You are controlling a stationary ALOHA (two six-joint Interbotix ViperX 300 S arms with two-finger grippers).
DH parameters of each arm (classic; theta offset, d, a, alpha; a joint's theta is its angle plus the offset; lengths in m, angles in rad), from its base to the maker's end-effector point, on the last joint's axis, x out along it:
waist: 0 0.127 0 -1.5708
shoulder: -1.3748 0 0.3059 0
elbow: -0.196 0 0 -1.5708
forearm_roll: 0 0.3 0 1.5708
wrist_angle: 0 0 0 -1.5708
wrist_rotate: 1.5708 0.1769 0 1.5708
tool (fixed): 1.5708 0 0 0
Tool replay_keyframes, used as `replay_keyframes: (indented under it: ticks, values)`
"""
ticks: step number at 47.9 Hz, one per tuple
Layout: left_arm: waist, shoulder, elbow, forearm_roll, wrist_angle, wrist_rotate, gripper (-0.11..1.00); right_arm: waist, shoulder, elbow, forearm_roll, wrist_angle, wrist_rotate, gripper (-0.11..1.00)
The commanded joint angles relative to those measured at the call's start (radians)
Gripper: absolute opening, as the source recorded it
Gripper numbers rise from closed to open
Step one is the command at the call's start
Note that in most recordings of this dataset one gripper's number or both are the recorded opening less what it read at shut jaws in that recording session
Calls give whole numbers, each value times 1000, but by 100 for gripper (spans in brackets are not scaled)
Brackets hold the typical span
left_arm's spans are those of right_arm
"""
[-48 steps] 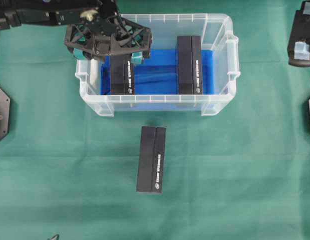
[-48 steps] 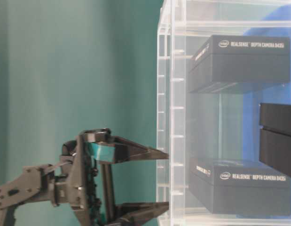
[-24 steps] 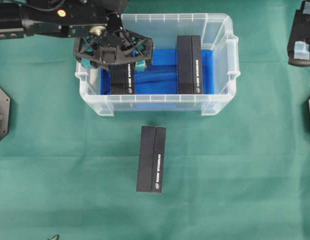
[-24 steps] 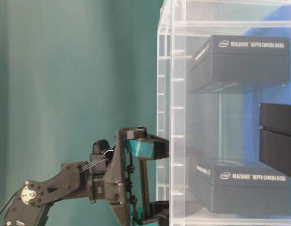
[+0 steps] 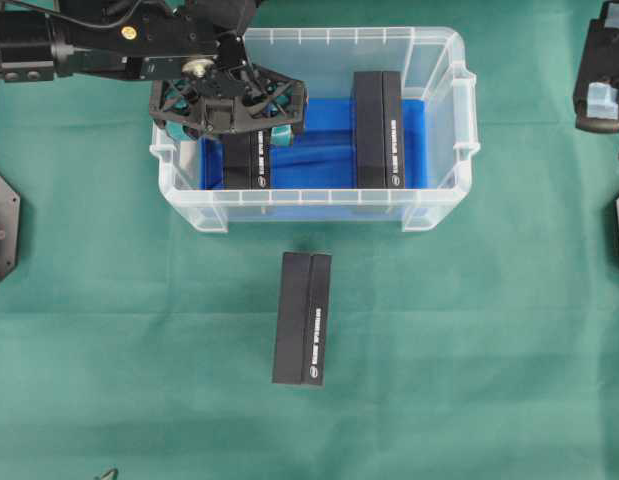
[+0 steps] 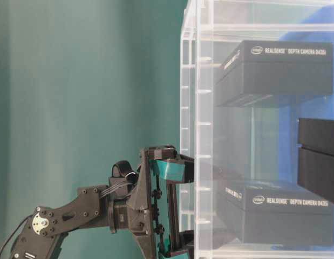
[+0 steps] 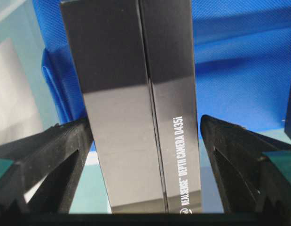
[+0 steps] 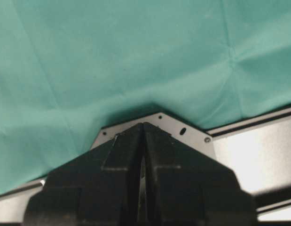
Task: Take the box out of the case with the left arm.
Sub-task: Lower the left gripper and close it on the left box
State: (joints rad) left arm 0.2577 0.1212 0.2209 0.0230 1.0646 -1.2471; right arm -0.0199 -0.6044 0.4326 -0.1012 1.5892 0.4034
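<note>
L gripper point(image 7: 145, 155), jaws wide open, straddles the RealSense D435i box point(image 7: 136, 108) in the case point(image 5: 319, 205), its long axis running btwn the fingers.

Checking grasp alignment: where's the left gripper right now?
Overhead view: left gripper sits open at the case's left end, straddling the left box.

The left arm's gripper point(image 5: 229, 112) hangs over the left box point(image 5: 245, 158) inside the case point(image 5: 441, 200), jaws apparently spread wide.
</note>
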Motion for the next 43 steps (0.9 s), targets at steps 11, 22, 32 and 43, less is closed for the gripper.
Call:
replay_keyframes:
  ticks: [11,22,32,43]
  values:
    - [-17,-20,2,-3,9,8,89,0,-5,-9,-2,-5,-2,1]
    - [-31,-26,6,-5,11,-23,60,0,-5,-9,-2,-5,0,1]
    - [-31,-35,21,-5,12,-52,60,0,-5,-9,-2,-5,0,1]
    - [-31,-61,26,-5,12,-54,60,0,-5,-9,-2,-5,-2,1]
